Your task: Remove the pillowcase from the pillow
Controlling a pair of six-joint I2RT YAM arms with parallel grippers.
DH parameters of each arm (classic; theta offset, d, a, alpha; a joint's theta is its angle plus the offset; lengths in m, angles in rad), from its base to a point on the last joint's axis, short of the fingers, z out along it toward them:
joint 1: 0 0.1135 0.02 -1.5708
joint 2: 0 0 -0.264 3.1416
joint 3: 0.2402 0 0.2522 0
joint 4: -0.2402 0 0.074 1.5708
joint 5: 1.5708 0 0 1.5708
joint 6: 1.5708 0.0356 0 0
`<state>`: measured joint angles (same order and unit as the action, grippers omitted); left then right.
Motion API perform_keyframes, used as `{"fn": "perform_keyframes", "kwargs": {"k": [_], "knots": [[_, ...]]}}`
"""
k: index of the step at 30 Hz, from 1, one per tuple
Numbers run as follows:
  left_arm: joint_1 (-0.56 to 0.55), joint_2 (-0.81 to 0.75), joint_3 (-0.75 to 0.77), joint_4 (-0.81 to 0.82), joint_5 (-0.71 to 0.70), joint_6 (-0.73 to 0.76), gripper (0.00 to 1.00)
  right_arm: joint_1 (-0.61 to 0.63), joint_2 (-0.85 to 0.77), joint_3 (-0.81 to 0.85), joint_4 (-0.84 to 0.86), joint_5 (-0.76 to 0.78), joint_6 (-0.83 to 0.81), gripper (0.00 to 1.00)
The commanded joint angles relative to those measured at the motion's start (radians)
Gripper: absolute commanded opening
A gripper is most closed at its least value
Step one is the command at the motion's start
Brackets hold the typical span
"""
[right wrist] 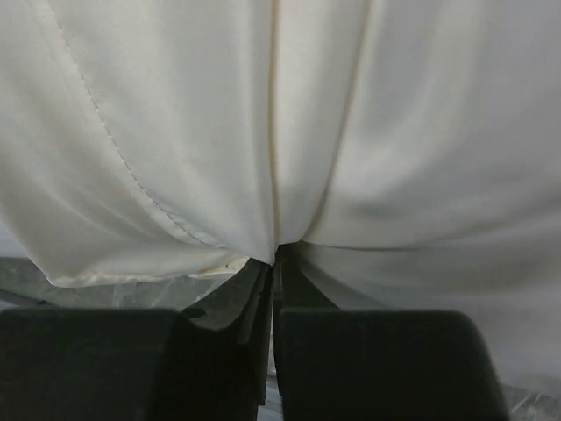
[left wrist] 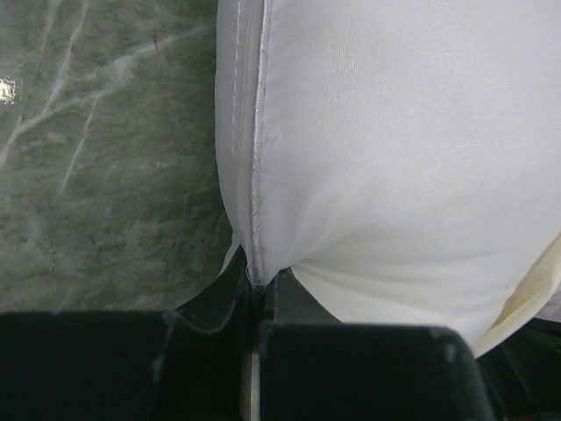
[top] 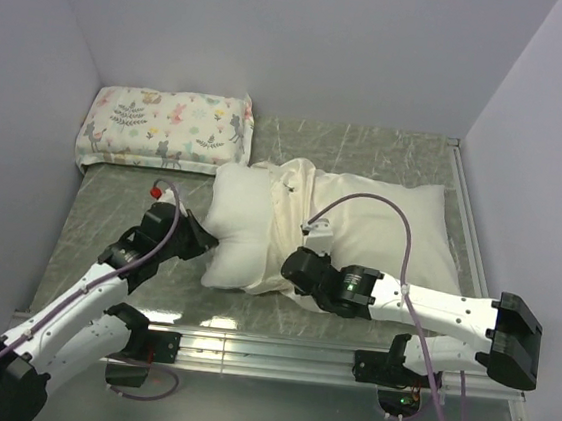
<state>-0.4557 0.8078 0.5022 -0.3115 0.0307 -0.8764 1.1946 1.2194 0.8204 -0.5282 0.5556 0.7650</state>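
Pillowcase (top: pixel 379 231) is mid-table, bunched over the right part of the pillow (top: pixel 234 228), whose white left end sticks out bare. Left gripper (left wrist: pixel 257 289) reaches in low from the pillow's left, fingers pinching its seam. The right gripper (right wrist: pixel 274 259) comes in from the pillow's near side, fingers pinching cream fabric. Two grippers, two pillows, one pillowcase. Small printed pillow (top: pixel 164 128) lies behind the pillow's left, with bare table (top: pixel 368 144) around the pillow's edges.
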Motion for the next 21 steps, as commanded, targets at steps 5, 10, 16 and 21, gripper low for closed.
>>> {"fn": "perform_keyframes", "kwargs": {"k": [5, 10, 16, 21], "knots": [[0.261, -0.064, 0.130, -0.093, 0.090, 0.125, 0.01, -0.090, -0.187, -0.027, -0.187, 0.196, 0.054, 0.00], [0.503, -0.045, 0.176, -0.123, 0.221, 0.172, 0.00, -0.275, -0.357, -0.116, -0.158, 0.101, -0.019, 0.00], [0.653, -0.015, 0.190, -0.107, 0.351, 0.171, 0.01, -0.322, -0.347, -0.128, -0.109, 0.041, -0.049, 0.00], [0.655, -0.045, 0.206, -0.127, 0.417, 0.209, 0.21, -0.302, -0.348, -0.153, 0.000, -0.166, -0.137, 0.00]]}}
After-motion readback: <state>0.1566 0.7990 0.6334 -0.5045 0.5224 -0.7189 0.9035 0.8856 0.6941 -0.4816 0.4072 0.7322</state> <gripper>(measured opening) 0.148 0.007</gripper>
